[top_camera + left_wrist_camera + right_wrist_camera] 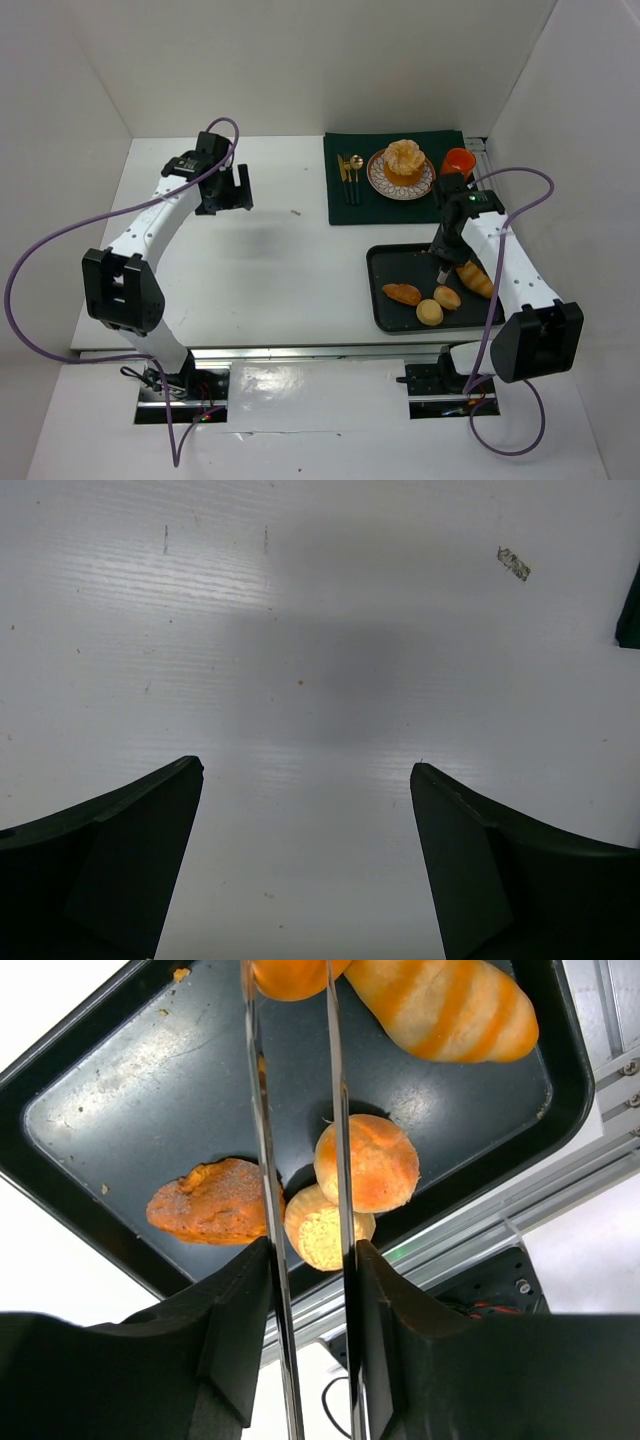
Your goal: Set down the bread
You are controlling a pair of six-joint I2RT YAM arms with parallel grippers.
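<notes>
The bread (404,160), a round lumpy orange-golden bun, sits on a patterned plate (379,180) on the dark green mat (340,205) at the back right. My right gripper (443,262) is over the black tray (378,290), well in front of the bread. It is shut on a pair of metal tongs (335,1110), in the right wrist view (310,1245). The tong blades reach to an orange pastry end (290,975) at the top edge. My left gripper (228,190) is open and empty over bare table, also in the left wrist view (305,765).
The tray holds a long striped roll (475,278), a flat brown roll (402,293) and two small yellow buns (447,297) (429,313). Gold cutlery (350,172) lies on the mat left of the plate. An orange cup (458,161) stands right of the plate.
</notes>
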